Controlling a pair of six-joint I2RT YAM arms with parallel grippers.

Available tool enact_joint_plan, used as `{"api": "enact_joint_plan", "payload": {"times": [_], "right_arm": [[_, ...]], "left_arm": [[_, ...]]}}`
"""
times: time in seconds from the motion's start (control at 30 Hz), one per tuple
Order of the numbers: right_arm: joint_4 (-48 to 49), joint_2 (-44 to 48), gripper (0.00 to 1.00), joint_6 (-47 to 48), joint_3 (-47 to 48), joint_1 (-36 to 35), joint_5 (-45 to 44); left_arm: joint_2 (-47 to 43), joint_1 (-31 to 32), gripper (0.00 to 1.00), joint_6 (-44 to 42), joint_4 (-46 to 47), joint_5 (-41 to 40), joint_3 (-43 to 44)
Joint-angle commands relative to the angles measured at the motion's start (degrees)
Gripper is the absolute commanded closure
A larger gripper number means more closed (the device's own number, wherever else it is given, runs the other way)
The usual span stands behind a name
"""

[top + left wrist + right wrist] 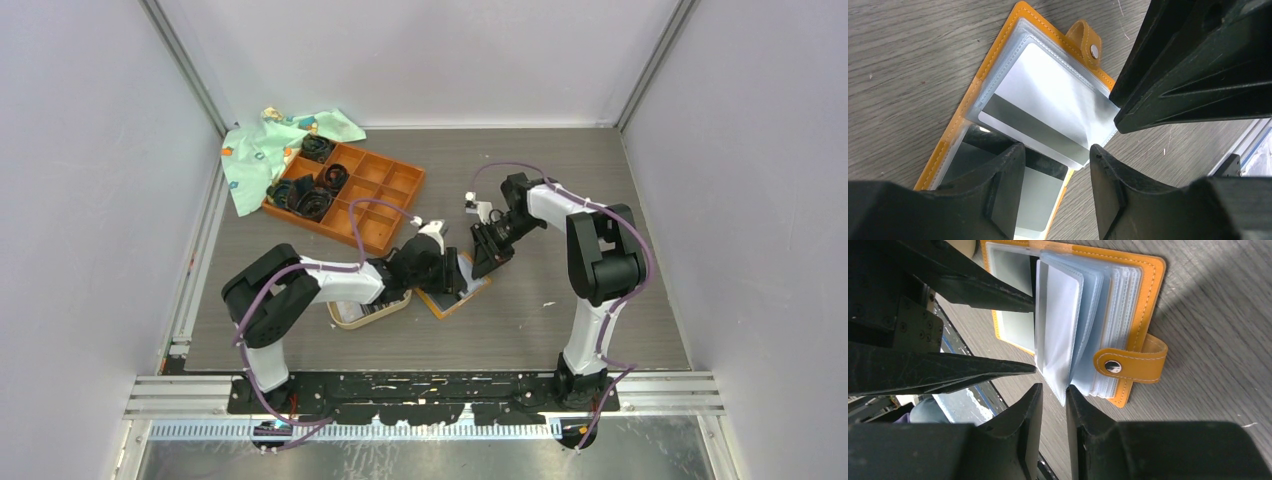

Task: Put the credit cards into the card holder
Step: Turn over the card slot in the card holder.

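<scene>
The orange card holder [452, 300] lies open on the table between both grippers. In the left wrist view its orange border [998, 50] frames clear sleeves, and a silver card [1048, 100] with a grey stripe lies in the top sleeve. My left gripper [1057, 150] is open and empty just above the card's near corner [450, 278]. My right gripper [1054, 390] stands with a narrow gap between its jaws at the edge of the holder's snap-strap side [1148, 290]. The corner of one raised clear sleeve [1060, 340] dips into that gap, unclamped. The gripper also shows in the top view [484, 266].
A tan-rimmed oval dish [365, 312] sits just left of the holder, under my left arm. An orange-brown compartment tray [385, 185] with dark items stands at the back left, beside a pale green cloth [262, 150].
</scene>
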State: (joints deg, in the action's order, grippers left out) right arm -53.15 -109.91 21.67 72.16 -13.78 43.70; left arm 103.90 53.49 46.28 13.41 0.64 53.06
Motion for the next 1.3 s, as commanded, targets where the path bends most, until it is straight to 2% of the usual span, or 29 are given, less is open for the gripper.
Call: {"api": "enact_joint_plan", "payload": {"times": [0.0, 0.4, 0.7, 0.83, 1.0, 1.13, 1.27], "right_arm": [[-1.6, -0.1, 0.71, -0.4, 2.4, 0.2, 4.6], [-3.9, -4.1, 0.7, -0.7, 3.3, 0.2, 9.1], [-4.6, -4.5, 0.71, -0.5, 3.6, 0.2, 11.3], [-2.4, -3.7, 0.76, -2.0, 3.0, 0.2, 7.6], [3.8, 1.6, 0.7, -5.1, 0.2, 0.2, -1.3], [5.7, 4.6, 0.67, -5.2, -0.9, 0.2, -3.4], [5.6, 5.0, 0.67, -4.6, -1.2, 0.0, -1.9]], "left_arm": [[-2.3, -0.3, 0.48, 0.3, 4.7, 1.3, -1.6], [-5.3, -0.3, 0.44, 0.7, 12.2, 2.9, -6.7], [-6.7, -0.6, 0.43, 1.1, 13.7, 2.9, -8.5], [-6.6, -0.6, 0.44, 1.2, 14.1, 2.9, -8.6], [-6.8, -0.6, 0.44, 1.1, 14.2, 3.0, -8.8], [-6.7, -0.6, 0.44, 1.1, 14.3, 3.0, -8.9], [-6.6, -0.6, 0.45, 1.0, 14.2, 2.8, -8.9]]}}
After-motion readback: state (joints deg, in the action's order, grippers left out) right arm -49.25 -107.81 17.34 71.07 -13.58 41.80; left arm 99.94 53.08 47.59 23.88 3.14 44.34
